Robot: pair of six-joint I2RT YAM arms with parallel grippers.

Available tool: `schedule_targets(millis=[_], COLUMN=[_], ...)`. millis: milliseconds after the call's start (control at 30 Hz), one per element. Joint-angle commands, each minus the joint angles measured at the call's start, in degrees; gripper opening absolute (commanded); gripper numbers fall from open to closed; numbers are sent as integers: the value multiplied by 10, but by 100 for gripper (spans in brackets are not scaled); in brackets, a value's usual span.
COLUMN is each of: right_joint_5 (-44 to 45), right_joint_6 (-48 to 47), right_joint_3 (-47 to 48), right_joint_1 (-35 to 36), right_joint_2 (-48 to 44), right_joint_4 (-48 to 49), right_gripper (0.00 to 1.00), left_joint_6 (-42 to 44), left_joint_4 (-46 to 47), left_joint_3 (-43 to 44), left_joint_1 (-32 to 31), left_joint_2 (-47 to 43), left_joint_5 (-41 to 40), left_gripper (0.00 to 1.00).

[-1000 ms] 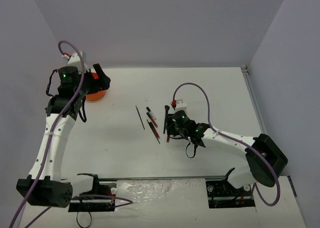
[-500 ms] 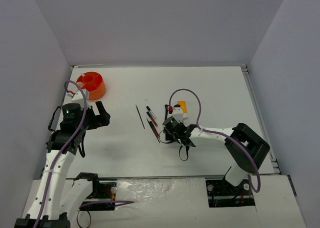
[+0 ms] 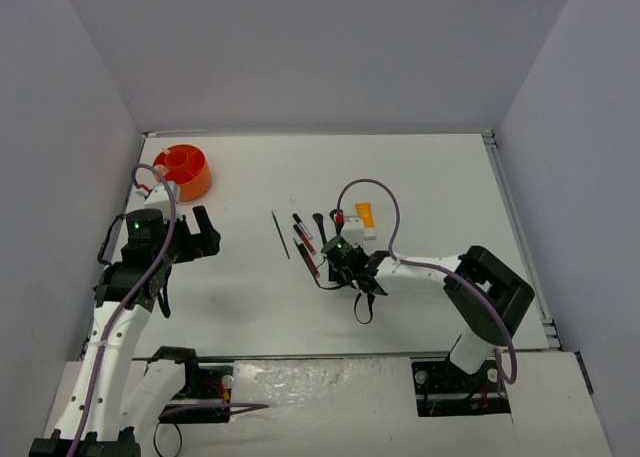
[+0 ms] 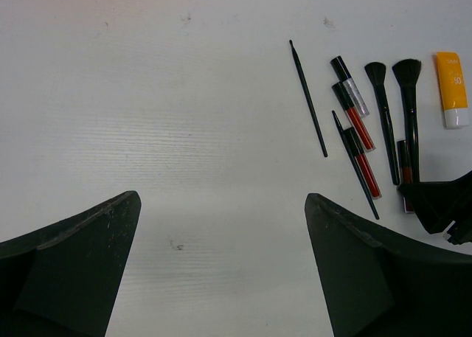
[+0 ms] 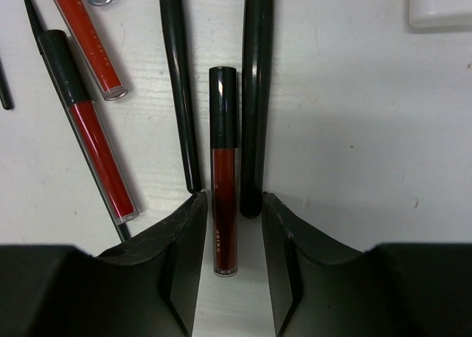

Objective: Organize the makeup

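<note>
Your left end effector (image 4: pixel 221 197) hung wide open over the tabletop (image 4: pixel 184 94) with nothing between its fingers. In the overhead view, the orange holder (image 3: pixel 183 172) sat at its 11 o'clock. Your right end effector (image 5: pixel 234 200) stood partly open, its fingers straddling the lower end of a dark red gloss tube (image 5: pixel 223 160) that lay flat, not clamped. Two black brushes (image 5: pixel 256 101) flanked that tube. Seen from above, two red tubes (image 5: pixel 92 164) and a thin black pencil (image 4: pixel 308 97) lay toward 9 o'clock of it, and the orange-white tube (image 3: pixel 365 215) lay near 1 o'clock.
</note>
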Motion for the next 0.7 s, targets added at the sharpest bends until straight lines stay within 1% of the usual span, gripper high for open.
schedule_targets(millis=[0,200,333,433,533,667], right_joint_5=[7,-1,-1,1,3,1], right_joint_6=[24,35,36,28,19,13], right_joint_3=[-14,-28,-31,-26,-18,-8], right_joint_1=[13,24,28,28,27,28], right_joint_2=[-28,-44,-49,-38,-25,-8], right_joint_4=[-28,-48,-52,-53,-52,-50], right_gripper=[34,34,31,26,19,15], left_joint_6=[8,8,7,8,8,7], left_joint_4=[19,17,19,19,18,20], left_joint_3=[16,16,15,16,15,13], left_joint_1=[0,0,0,0,0,0], left_joint_2=[-2,-3,-2,0,1,1], left_joint_5=[-1,0,3,4,5,11], left_gripper=[93,93,93,93,93,93])
